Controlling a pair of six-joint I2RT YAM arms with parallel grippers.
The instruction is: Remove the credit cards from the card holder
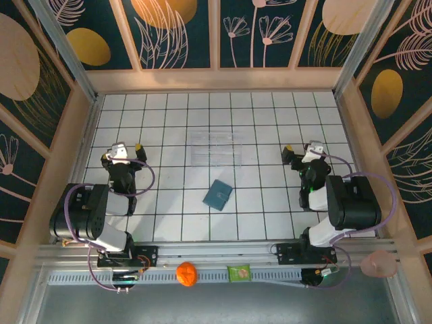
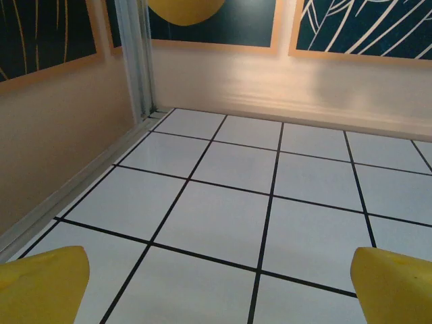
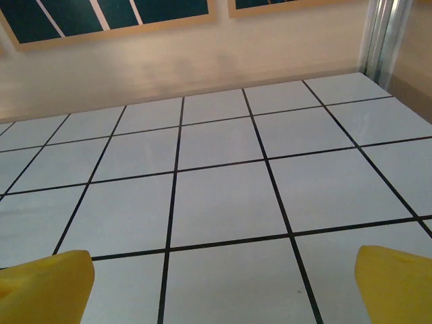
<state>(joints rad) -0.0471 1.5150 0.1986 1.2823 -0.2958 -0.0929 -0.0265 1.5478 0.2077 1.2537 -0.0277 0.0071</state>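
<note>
Since the card holder (image 1: pixel 218 194) lies folded shut in the middle of the surface (image 1: pixel 169 121), we think no credit cards are out yet and all the work is left. We see the left hand (image 1: pixel 123 154) and the right hand (image 1: pixel 302 154) wide open, holding nothing, well apart from it.

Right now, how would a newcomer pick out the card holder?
On the white tiled table, find the clear plastic tray near the centre. Just below it in the top view lies the card holder: small, flat, askew, opaque teal-blue where the tray is see-through.
</note>
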